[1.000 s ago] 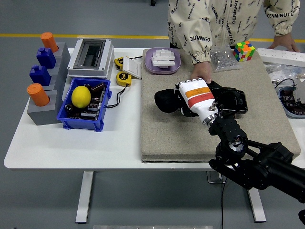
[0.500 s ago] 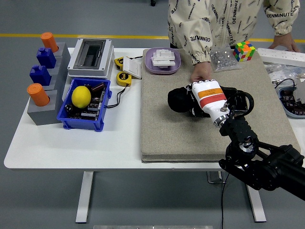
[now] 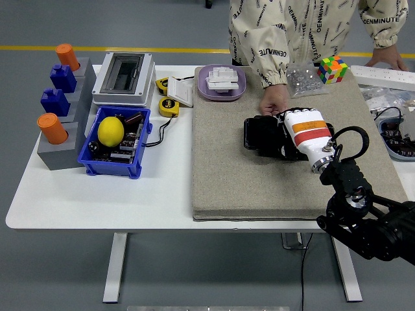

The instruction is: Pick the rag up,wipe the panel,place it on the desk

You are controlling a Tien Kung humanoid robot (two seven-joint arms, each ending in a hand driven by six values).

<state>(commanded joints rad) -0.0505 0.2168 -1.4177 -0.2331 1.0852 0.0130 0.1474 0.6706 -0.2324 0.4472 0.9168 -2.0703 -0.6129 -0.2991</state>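
Observation:
A black panel (image 3: 258,136) lies on the grey felt mat (image 3: 227,181); its left end shows as a dark rectangle. My right hand (image 3: 290,135), white with an orange band, rests palm-down over the panel's right part, fingers curled on the black rag (image 3: 284,148). Most of the rag is hidden under the hand, with only dark edges showing. A person's hand (image 3: 273,103) reaches from the far side and touches the panel's top edge. My left arm is out of view.
On the white table (image 3: 130,194) left of the mat stand a blue bin (image 3: 113,165) with a lemon, a grey peg block (image 3: 61,139), a white box (image 3: 123,78) and tape measures (image 3: 168,105). A purple tray (image 3: 222,84) and Rubik's cube (image 3: 332,68) sit at the back.
My right hand has slid to the right across the panel, dragging the rag with it. The panel's left end is now uncovered. The person's hand has stayed at the panel's top edge.

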